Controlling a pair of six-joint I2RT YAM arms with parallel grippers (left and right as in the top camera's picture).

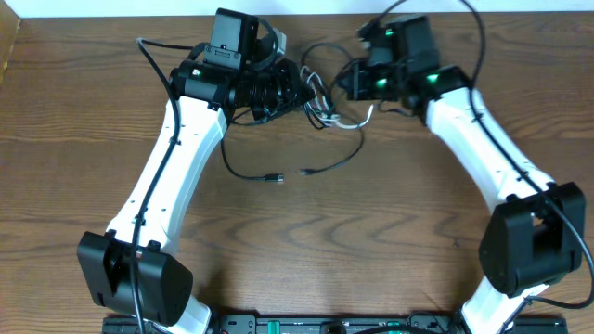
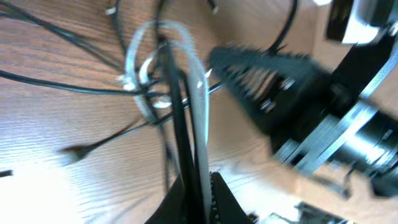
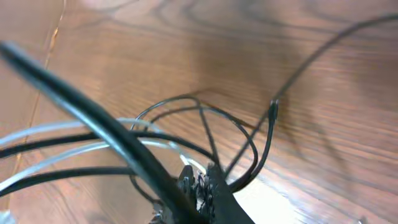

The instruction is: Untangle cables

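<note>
Cables [image 1: 320,104] hang as one tangle over the far middle of the table [image 1: 306,250], between my two tools. My left tool [image 1: 290,91] meets the tangle from its left side. In the left wrist view its fingers [image 2: 221,200] are closed on the cables, and a white cord and a black one run side by side straight into them. Beyond the tips the white cord makes a loop over the wood.

My right tool [image 1: 349,82] is at the right side of the tangle. In the right wrist view its fingers [image 3: 217,194] are pressed together, with thin black cords pinched at the tips and black loops spreading out from there. A white strand passes just beside.

One black plug end [image 1: 276,178] and a second plug end [image 1: 306,172] hang over the table nearer to me, near each other but not touching.
</note>
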